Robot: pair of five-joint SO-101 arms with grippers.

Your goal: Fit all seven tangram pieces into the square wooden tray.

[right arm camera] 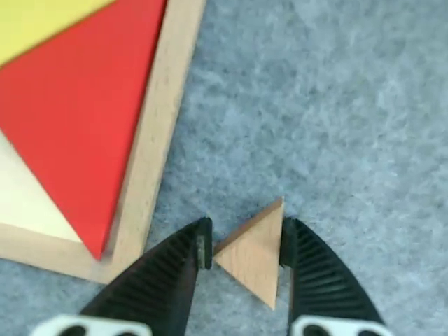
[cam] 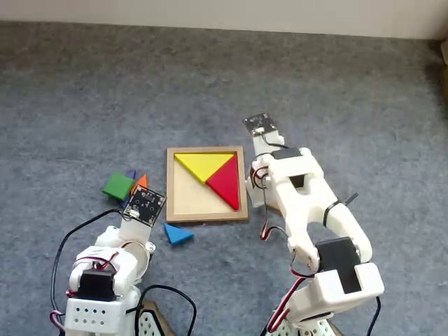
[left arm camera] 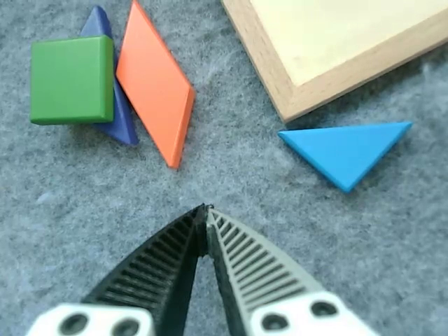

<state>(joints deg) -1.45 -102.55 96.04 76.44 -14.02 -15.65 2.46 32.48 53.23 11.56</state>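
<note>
The square wooden tray (cam: 170,185) lies mid-table on grey carpet (cam: 350,105). The yellow triangle (cam: 203,165) and the red triangle (cam: 226,186) sit inside it, meeting along one short edge; the rest of its floor is bare.

The right gripper (right arm camera: 245,241) is just outside the tray's edge beside the red triangle. Its jaws are narrowed around a small wooden triangle (right arm camera: 255,253) that lies flat on the carpet, with a finger against each side. From above, the right arm (cam: 308,203) covers this piece and the claw.

The left gripper (left arm camera: 205,211) is low over bare carpet with its jaws closed together and nothing between them. Ahead of it lie four loose pieces. The light blue triangle (left arm camera: 346,150) is just beside the tray's corner, not touching. The orange parallelogram (left arm camera: 155,82) and the green square (left arm camera: 71,79) lie farther off. Both overlap a dark blue piece (left arm camera: 120,115), so its shape is hard to make out. In the high view the left arm's camera board (cam: 143,204) cuts off part of this cluster.
</note>
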